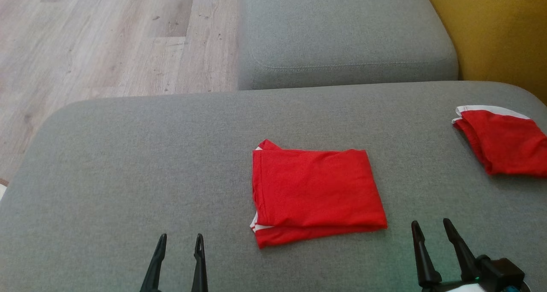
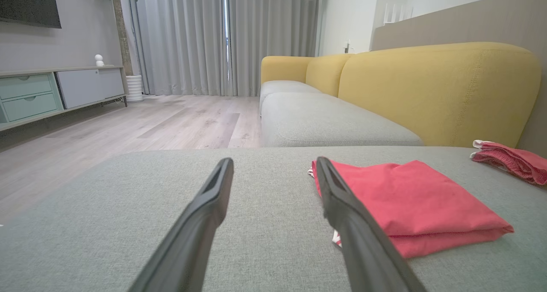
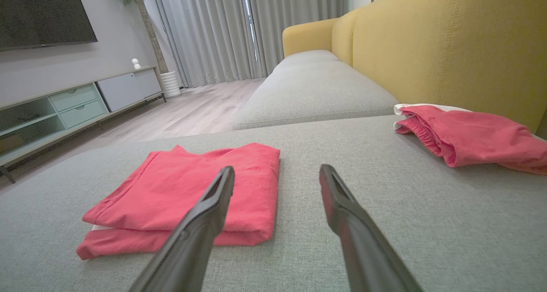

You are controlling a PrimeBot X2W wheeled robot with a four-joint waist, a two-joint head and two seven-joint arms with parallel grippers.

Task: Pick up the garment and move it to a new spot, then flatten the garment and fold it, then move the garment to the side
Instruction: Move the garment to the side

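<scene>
Lying folded in the middle of the gray cushion (image 1: 128, 176) is the red garment (image 1: 316, 193). The left gripper (image 1: 180, 238) at 7 o'clock and the right gripper (image 1: 430, 222) at 5 o'clock are wide open, holding nothing. Another red cloth (image 1: 504, 142) lies at 3 o'clock.

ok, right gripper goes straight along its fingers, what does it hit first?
Probably bare grey fabric cushion, between the folded red garment on its left and the other red garment on its right. Neither lies in line with the right gripper; height above the cushion is unclear.
</scene>
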